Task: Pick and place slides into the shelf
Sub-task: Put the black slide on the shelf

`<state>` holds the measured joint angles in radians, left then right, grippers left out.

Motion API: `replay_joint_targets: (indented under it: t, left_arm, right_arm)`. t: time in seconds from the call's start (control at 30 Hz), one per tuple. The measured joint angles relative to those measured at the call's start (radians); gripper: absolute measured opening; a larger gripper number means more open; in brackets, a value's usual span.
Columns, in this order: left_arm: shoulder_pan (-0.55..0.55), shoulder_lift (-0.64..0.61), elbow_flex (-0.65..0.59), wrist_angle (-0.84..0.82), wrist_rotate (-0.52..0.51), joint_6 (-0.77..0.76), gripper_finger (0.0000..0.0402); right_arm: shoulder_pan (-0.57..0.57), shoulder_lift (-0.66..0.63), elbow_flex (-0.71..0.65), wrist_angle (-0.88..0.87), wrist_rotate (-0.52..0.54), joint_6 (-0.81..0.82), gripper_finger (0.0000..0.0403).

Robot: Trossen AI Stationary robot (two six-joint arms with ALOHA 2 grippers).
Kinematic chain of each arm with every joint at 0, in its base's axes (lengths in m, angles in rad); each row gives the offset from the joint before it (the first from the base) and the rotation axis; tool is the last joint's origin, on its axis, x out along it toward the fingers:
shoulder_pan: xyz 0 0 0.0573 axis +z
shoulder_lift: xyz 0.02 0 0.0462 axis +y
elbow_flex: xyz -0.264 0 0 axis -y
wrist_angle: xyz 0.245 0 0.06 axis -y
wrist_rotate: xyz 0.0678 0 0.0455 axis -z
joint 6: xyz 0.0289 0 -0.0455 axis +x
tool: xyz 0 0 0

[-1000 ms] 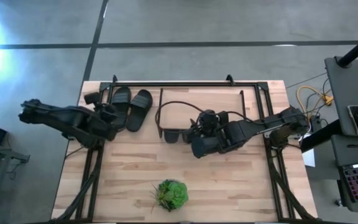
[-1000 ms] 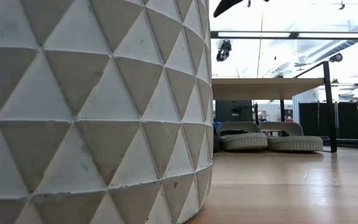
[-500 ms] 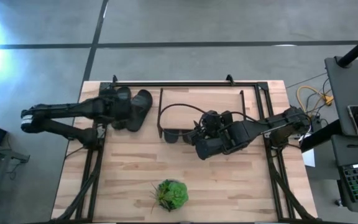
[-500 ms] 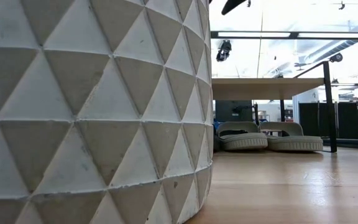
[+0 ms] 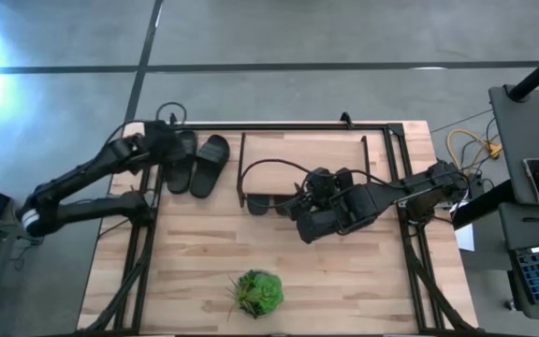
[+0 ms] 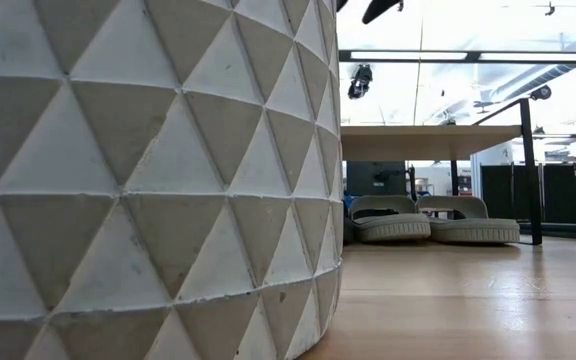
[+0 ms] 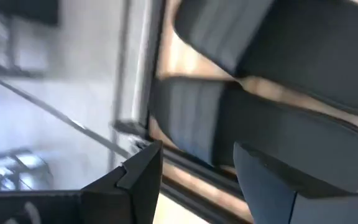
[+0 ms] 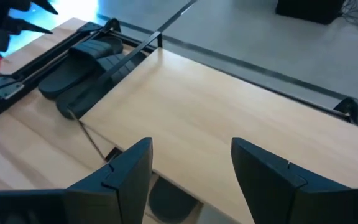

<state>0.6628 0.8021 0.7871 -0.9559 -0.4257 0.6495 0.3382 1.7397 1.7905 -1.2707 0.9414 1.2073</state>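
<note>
Left pincer over black slides.

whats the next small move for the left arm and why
Probably lower the left gripper onto the nearer black broad-strap slide sandal and close. Its jaws stand open and empty above that pair, which lies beside the light wooden plank shelf. The right gripper waits open at the shelf's front edge.

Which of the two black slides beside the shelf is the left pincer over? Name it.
The outer black slide, nearer the table's left edge. The left pincer hangs over its far end, while the inner black slide, closer to the shelf, lies uncovered.
</note>
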Motion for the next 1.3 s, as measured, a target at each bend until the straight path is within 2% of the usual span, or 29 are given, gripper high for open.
replay_joint_targets:
  t: [0.07,0.2,0.37,0.73,1.07,1.3]
  left_arm:
    - [0.022,-0.042,-0.036,0.078,0.021,0.046,0.0183]
    - [0.039,-0.057,-0.132,0.144,0.135,0.058,0.0183]
    - [0.04,0.004,-0.238,0.203,-0.013,0.068,0.0183]
    - [0.045,0.104,-0.255,0.267,0.077,0.025,0.0183]
    - [0.058,0.183,-0.353,0.571,-0.108,0.045,0.0183]
    - [0.105,0.23,-0.399,0.682,-0.116,0.125,0.0183]
  right_arm:
    - [0.0,0.0,0.0,-0.01,0.002,0.0,0.0211]
    - [0.0,0.0,0.0,-0.013,0.003,-0.002,0.0211]
    - [0.0,0.0,0.0,-0.013,0.003,0.015,0.0211]
    - [-0.019,0.0,0.0,-0.042,0.005,0.015,0.0211]
    - [-0.027,0.0,0.0,-0.042,0.003,0.028,0.0211]
    - [-0.027,0.0,0.0,-0.042,0.002,0.042,0.0211]
